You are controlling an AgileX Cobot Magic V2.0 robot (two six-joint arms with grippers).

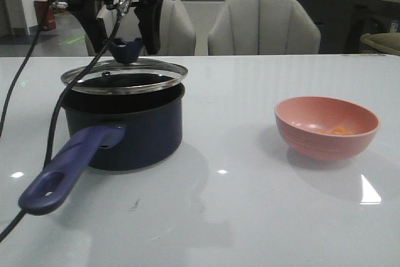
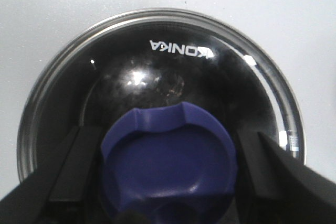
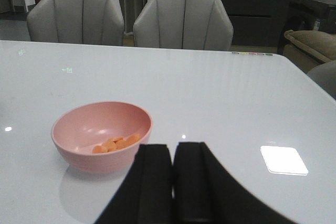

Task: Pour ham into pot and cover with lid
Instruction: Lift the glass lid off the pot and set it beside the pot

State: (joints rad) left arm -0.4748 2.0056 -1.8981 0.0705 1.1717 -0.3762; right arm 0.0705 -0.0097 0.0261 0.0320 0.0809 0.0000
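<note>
Starting with your front view: item one, the pot [image 1: 125,126], dark navy, stands on the white desk [image 1: 250,217] at about 9 o'clock from centre, its purple-blue handle [image 1: 65,170] running toward 7 o'clock. Item two, the lid [image 1: 124,74], clear glass with a metal rim, sits tilted over the pot's mouth, its 3 o'clock edge higher than the pot's rim. Item three, your left hand [image 1: 127,45], comes down from 12 o'clock with its dark fingers either side of the blue knob [image 1: 127,50]. Item four, a pink bowl [image 1: 326,126] at 3 o'clock, well apart from the pot, with the ham [image 1: 340,131] showing as a few orange slices in its bottom. Two grey chairs [image 1: 262,26] stand behind the desk.

Left wrist view: the left hand [image 2: 168,161] is parted about as wide as the knob [image 2: 168,163], one finger [image 2: 76,166] close on each side; you cannot tell whether the fingers actually touch it. Under the glass of the lid [image 2: 157,66] the pot's inside looks dark and bare. "KONKA" is printed on the glass.

Right wrist view: your right hand [image 3: 173,182] has its two black fingers pressed together, holding nothing, above the desk [image 3: 236,108]. The bowl [image 3: 102,135] lies near it on the left, the ham [image 3: 115,144] heaped inside.
</note>
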